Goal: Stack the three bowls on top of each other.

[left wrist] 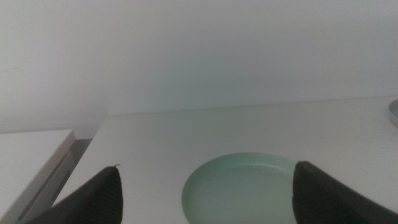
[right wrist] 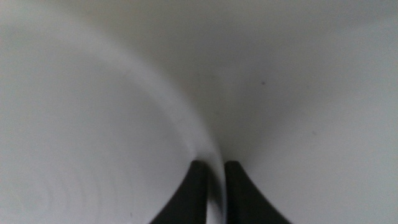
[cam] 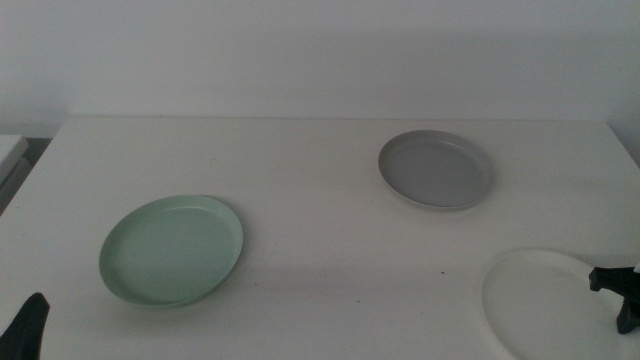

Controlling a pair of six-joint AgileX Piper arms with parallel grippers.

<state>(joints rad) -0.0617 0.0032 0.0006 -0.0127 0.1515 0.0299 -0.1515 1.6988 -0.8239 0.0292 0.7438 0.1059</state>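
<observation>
The pale mint green bowl (cam: 172, 250) lies on the table at the front left. The grey bowl (cam: 436, 168) lies at the back right. The white bowl (cam: 545, 300) is at the front right, partly cut off by the picture's edge. My right gripper (cam: 612, 290) is at the white bowl's right rim. In the right wrist view its jaws (right wrist: 214, 165) are shut on the rim of the white bowl (right wrist: 74, 124). My left gripper (cam: 28, 320) waits at the front left corner, open (left wrist: 209, 165), with the mint bowl (left wrist: 239, 186) just ahead of it.
The white table (cam: 320, 200) ends at a pale wall behind. A low white surface (cam: 8, 150) stands beside the table's left edge, also seen in the left wrist view (left wrist: 31, 155). The grey bowl's rim (left wrist: 394, 112) just shows in the left wrist view.
</observation>
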